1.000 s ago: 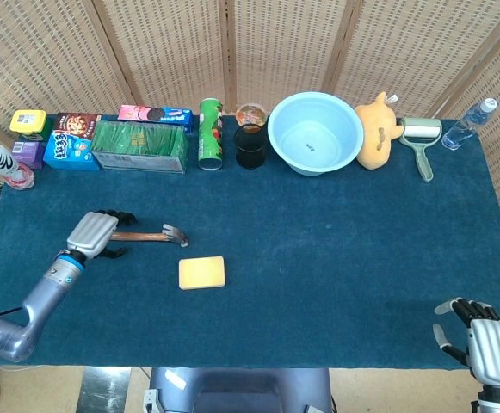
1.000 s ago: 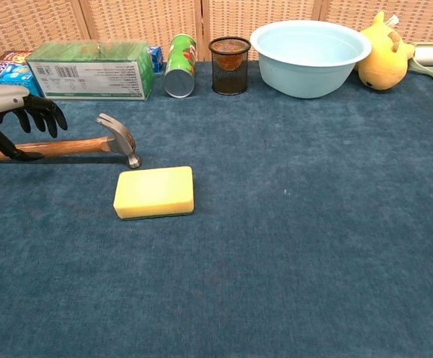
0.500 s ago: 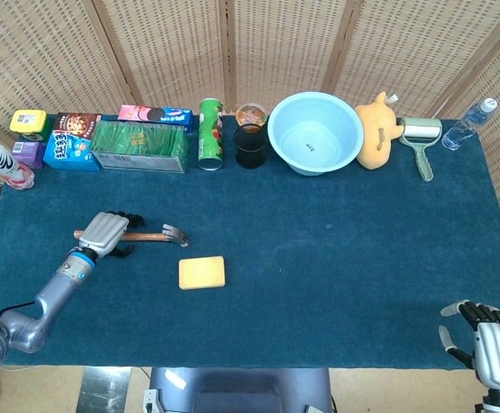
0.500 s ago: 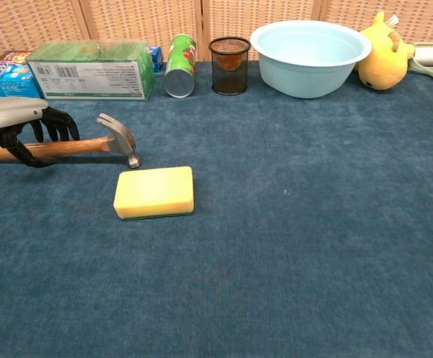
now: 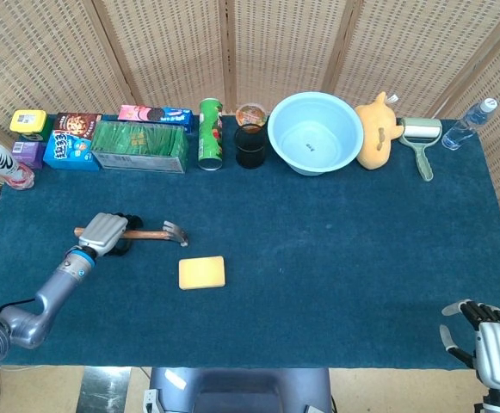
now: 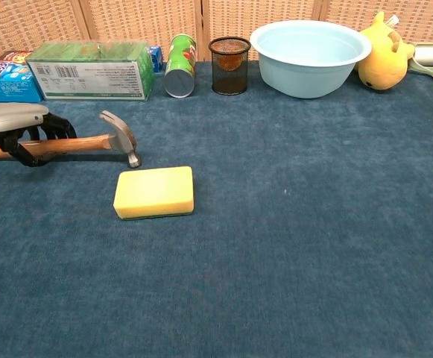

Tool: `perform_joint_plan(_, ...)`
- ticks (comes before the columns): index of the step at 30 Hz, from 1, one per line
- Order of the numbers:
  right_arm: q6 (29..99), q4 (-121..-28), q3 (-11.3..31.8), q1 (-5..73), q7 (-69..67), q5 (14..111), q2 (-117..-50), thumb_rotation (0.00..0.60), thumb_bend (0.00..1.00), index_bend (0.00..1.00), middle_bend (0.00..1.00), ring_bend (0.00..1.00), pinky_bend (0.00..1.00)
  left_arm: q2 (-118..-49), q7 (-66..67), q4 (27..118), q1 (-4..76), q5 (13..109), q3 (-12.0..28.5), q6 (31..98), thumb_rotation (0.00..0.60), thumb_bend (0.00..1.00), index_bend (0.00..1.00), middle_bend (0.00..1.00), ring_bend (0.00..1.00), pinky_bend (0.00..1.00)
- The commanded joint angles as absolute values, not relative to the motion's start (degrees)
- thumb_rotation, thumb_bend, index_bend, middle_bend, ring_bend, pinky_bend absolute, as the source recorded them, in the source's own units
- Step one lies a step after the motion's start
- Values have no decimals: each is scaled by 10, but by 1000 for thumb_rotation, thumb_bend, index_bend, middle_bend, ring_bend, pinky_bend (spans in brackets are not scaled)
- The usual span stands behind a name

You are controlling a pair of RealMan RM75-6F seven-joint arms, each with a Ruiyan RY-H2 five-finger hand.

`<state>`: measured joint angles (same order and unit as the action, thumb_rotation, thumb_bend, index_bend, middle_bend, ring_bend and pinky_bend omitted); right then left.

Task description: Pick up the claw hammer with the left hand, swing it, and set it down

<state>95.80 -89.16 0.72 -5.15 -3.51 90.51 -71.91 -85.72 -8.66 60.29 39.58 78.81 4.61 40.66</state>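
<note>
The claw hammer [image 5: 157, 233] lies on the blue table cloth at the left, wooden handle pointing left and steel head [image 6: 124, 137] to the right. My left hand [image 5: 103, 231] sits over the middle of the handle with its dark fingers [image 6: 46, 128] curled around the wood, gripping it. In the chest view the handle [image 6: 82, 144] runs nearly level and the head tips slightly off the cloth. My right hand [image 5: 484, 341] hangs at the bottom right over the table's front right corner, fingers spread, holding nothing. The chest view does not show it.
A yellow sponge [image 6: 154, 192] lies just right of and in front of the hammer head. Along the back stand snack boxes, a green box [image 6: 93, 69], a green can [image 6: 179, 65], a mesh cup [image 6: 229, 65], a blue bowl [image 6: 310, 56], a yellow plush toy [image 6: 384, 54], a lint roller and a bottle [image 5: 468, 123].
My left hand lowered onto the handle and its fingers curled around it. The hammer head tipped up slightly. The right hand barely moved.
</note>
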Motion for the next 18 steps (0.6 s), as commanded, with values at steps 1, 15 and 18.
perform_joint_plan(1, 957, -893, 7, -52, -39, 903, -719, 600, 381, 469, 456, 416, 333, -855, -88, 602, 401, 791, 40, 397, 600, 665, 350, 398, 370, 456)
perform_joint_plan(15, 949, -896, 9, -51, -45, 903, -721, 600, 381, 469, 456, 416, 341, -817, -222, 677, 385, 824, 41, 454, 600, 740, 506, 573, 592, 677)
perform_joint_plan(18, 947, -893, 9, -52, -48, 900, -721, 600, 381, 469, 456, 416, 342, -815, -240, 683, 380, 832, 41, 473, 600, 713, 505, 586, 609, 685)
